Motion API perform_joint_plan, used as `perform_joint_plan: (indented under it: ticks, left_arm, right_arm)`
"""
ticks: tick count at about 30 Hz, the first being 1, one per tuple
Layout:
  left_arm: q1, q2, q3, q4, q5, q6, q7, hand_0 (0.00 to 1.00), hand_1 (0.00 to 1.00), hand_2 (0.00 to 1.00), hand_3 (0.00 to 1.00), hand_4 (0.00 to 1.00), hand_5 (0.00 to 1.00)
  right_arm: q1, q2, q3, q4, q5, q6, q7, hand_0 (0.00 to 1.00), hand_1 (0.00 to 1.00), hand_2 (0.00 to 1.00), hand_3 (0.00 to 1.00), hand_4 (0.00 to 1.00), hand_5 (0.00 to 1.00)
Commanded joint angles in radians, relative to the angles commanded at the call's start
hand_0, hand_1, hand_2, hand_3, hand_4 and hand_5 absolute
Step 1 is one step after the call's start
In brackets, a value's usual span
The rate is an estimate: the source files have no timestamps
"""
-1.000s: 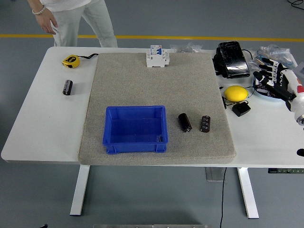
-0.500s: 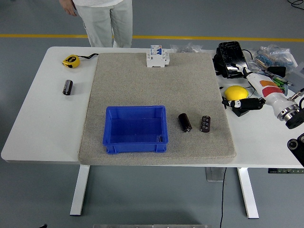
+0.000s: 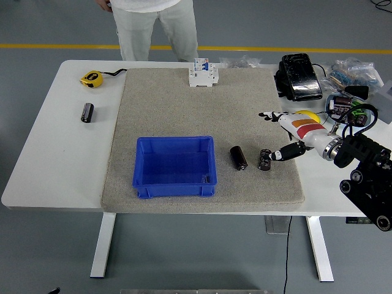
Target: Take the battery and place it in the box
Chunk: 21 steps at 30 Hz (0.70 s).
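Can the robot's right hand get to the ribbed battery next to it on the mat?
Probably yes. The right hand is open, with one fingertip close beside the ribbed battery on the mat. Nothing lies between them. The smooth battery sits on the battery's other side, clear of the hand.

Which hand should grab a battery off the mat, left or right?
The right hand. It is already over the mat's right edge, its open fingers beside the nearest battery. The left arm is out of view.
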Motion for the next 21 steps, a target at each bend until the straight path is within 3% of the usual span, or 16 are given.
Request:
perform_joint_plan:
  ticks: [9, 15, 21]
  left_arm:
    - [0.003, 0.002, -0.002, -0.001, 0.003, 0.001, 0.001, 0.692, 0.644, 0.745, 0.697, 0.713, 0.544]
    - [0.004, 0.004, -0.006, 0.000, 0.008, 0.002, 0.002, 0.692, 0.641, 0.745, 0.694, 0.710, 0.542]
    - [0.005, 0.004, -0.014, 0.000, 0.016, 0.003, 0.005, 0.692, 0.636, 0.741, 0.694, 0.709, 0.540]
  right_arm:
    - [0.038, 0.037, -0.030, -0.068, -0.037, 0.063, -0.026, 0.849, 0.814, 0.823, 0.923, 0.998, 0.359]
    - [0.024, 0.044, -0.026, -0.039, -0.071, 0.119, -0.062, 0.849, 0.816, 0.819, 0.921, 0.998, 0.367]
    - [0.019, 0.043, -0.038, -0.021, -0.068, 0.134, -0.079, 0.825, 0.797, 0.787, 0.924, 0.998, 0.383]
